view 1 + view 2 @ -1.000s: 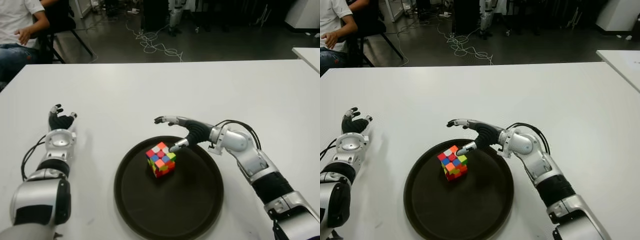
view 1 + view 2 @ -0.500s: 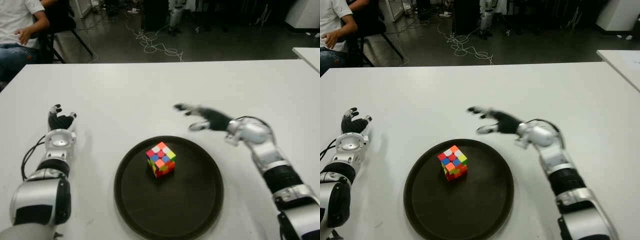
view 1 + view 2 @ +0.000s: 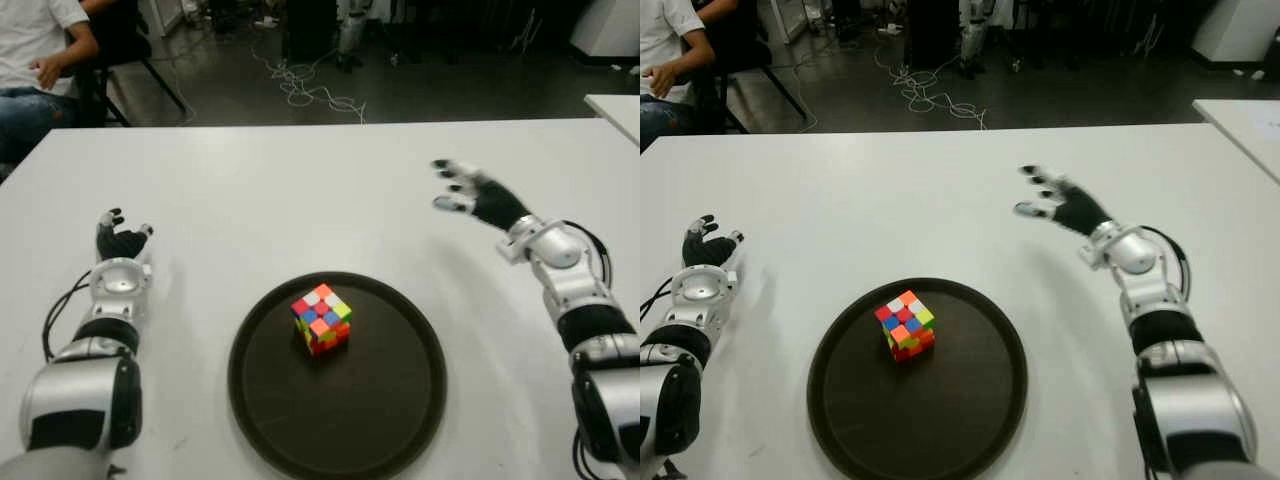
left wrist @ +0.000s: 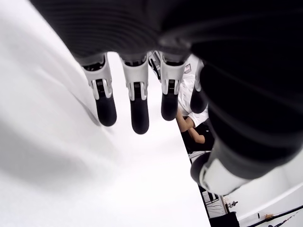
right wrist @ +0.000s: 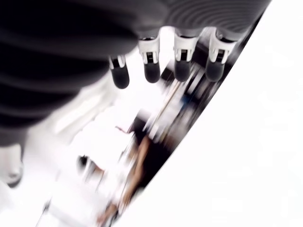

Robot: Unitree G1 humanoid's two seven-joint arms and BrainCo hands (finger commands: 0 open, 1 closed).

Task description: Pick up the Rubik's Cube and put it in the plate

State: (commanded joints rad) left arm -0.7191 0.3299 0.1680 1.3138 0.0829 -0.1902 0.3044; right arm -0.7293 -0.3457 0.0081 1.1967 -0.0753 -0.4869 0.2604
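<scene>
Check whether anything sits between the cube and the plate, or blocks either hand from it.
Nothing visible does. The Rubik's Cube already sits inside the plate. The right hand is raised, open, beyond the plate; the left hand shows far left.

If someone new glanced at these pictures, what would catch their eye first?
Probably the brightly multicoloured Rubik's Cube, sitting left of centre in the round dark brown plate near the front of the white table. Next, the right hand, open and raised right of the plate; the left hand shows far left.
</scene>
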